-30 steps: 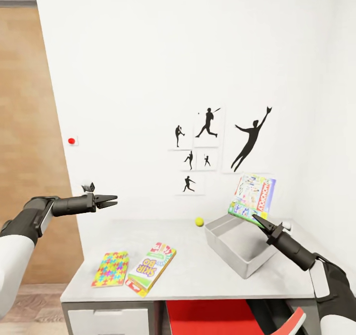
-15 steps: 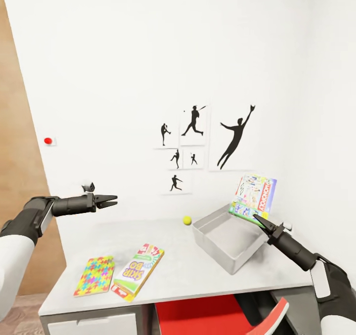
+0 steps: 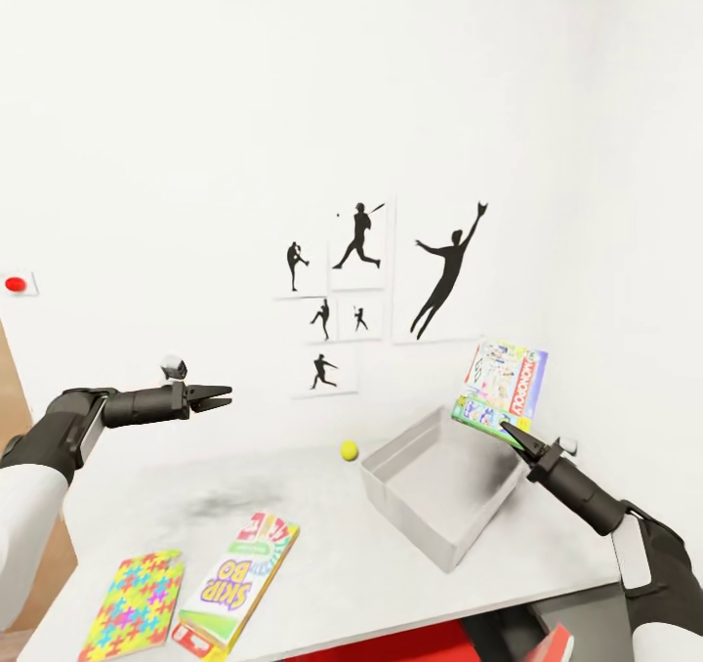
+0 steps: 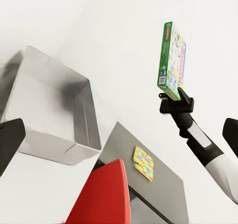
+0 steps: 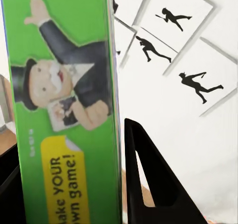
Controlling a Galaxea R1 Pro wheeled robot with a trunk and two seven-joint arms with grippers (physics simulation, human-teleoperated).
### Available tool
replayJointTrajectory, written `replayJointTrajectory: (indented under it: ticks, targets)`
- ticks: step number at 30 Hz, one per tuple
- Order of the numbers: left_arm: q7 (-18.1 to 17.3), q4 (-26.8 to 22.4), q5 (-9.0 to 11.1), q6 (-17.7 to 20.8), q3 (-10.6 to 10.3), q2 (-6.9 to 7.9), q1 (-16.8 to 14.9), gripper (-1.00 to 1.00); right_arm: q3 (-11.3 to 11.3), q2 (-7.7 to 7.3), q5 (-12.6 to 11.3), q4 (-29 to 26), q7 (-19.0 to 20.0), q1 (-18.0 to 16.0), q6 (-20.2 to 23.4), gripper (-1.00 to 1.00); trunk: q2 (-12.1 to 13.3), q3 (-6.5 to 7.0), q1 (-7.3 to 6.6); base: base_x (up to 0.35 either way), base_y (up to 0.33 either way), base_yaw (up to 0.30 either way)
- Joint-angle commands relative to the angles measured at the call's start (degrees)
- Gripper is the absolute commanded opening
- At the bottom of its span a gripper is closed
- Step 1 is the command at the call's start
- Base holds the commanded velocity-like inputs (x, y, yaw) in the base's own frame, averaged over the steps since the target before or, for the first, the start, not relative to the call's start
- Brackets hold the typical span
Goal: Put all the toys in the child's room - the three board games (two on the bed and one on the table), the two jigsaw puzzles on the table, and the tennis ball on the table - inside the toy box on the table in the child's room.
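My right gripper (image 3: 515, 437) is shut on the lower edge of a green-edged Monopoly board game (image 3: 503, 392), held upright above the far right corner of the pale grey toy box (image 3: 439, 535). The right wrist view shows its green edge (image 5: 64, 110) beside a dark finger (image 5: 153, 184). A yellow tennis ball (image 3: 349, 450) lies on the table (image 3: 391, 574) left of the box. A Skip-Bo board game (image 3: 237, 584) and a jigsaw puzzle (image 3: 135, 618) lie at the front left. My left gripper (image 3: 210, 395) hangs open above the table's left. Another jigsaw puzzle (image 4: 143, 163) rests on a lower dark grey top.
Black sports silhouettes (image 3: 391, 271) hang on the white wall behind the table. A red chair (image 4: 104, 194) stands under the table's front edge. A red button (image 3: 14, 284) sits on the wall at far left, with a wooden door edge (image 3: 39, 564) below it.
The whole view has swung right and nearer to the table, so the door, pictures and table things slid left. Both arms keep their pose, the board game still held.
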Motion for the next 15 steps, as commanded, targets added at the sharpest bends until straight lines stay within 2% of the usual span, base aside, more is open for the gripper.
replayJointTrajectory:
  ticks: [1, 7, 15]
  targets:
    - [-0.28, 0.00, -0.14, 0.59, 0.05, 0.00, -0.02, 1.00, -0.04, 0.00, -0.11, 0.06, 0.34, -0.03, 0.32, -1.00, -0.04, -0.03, 0.05, 0.319, -0.050, -0.023]
    - [-0.28, 0.00, -0.14, 0.21, 0.05, -0.02, -0.02, 1.00, -0.04, -0.11, -0.20, 0.10, 0.72, -0.03, 0.32, -1.00, -0.04, -0.28, 0.05, 0.245, -0.080, -0.117]
    - [-0.28, 0.00, -0.14, 0.08, 0.05, 0.00, -0.02, 1.00, -0.04, -0.17, -0.23, 0.10, 0.76, -0.03, 0.32, -1.00, -0.04, -0.79, 0.05, 0.031, -0.015, -0.192]
